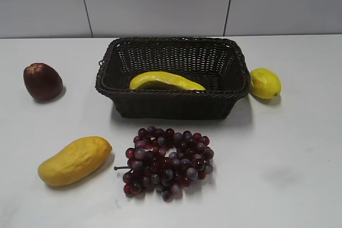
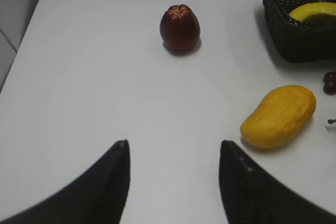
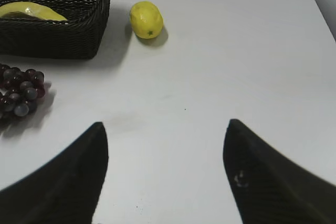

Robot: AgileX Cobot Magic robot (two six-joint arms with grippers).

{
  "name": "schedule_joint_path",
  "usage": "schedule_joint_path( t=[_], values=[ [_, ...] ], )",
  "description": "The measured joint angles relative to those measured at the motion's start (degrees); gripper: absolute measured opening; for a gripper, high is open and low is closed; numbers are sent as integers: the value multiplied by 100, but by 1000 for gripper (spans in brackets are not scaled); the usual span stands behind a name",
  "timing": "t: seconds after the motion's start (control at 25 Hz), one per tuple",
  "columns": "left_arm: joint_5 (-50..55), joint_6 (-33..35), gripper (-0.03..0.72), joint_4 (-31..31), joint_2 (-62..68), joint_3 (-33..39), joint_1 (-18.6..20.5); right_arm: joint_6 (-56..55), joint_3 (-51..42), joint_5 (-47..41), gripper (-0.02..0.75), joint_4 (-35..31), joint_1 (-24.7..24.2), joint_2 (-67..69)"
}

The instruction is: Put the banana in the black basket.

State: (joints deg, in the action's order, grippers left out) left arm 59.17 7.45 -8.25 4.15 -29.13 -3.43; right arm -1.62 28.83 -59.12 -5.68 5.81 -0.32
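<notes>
The banana (image 1: pixel 165 81) lies inside the black basket (image 1: pixel 173 102), along its front wall. It also shows in the left wrist view (image 2: pixel 315 11) and the right wrist view (image 3: pixel 31 10), each time inside the basket (image 2: pixel 299 40) (image 3: pixel 52 35). My left gripper (image 2: pixel 173 145) is open and empty above bare table, left of the mango. My right gripper (image 3: pixel 165 127) is open and empty above bare table, right of the grapes. Neither gripper shows in the exterior view.
A yellow-orange mango (image 1: pixel 75 160) (image 2: pixel 279 115) lies front left. A bunch of dark red grapes (image 1: pixel 167 161) (image 3: pixel 18 95) lies in front of the basket. A dark red apple (image 1: pixel 42 81) (image 2: pixel 180 28) stands far left. A lemon (image 1: pixel 265 83) (image 3: pixel 146 19) sits right of the basket.
</notes>
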Motion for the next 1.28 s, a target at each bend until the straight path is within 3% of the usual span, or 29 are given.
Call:
schedule_joint_path(
  t=[1.28],
  values=[
    [19,0,529,0,-446,36,0,0,0,0,520,0,0,0]
  ],
)
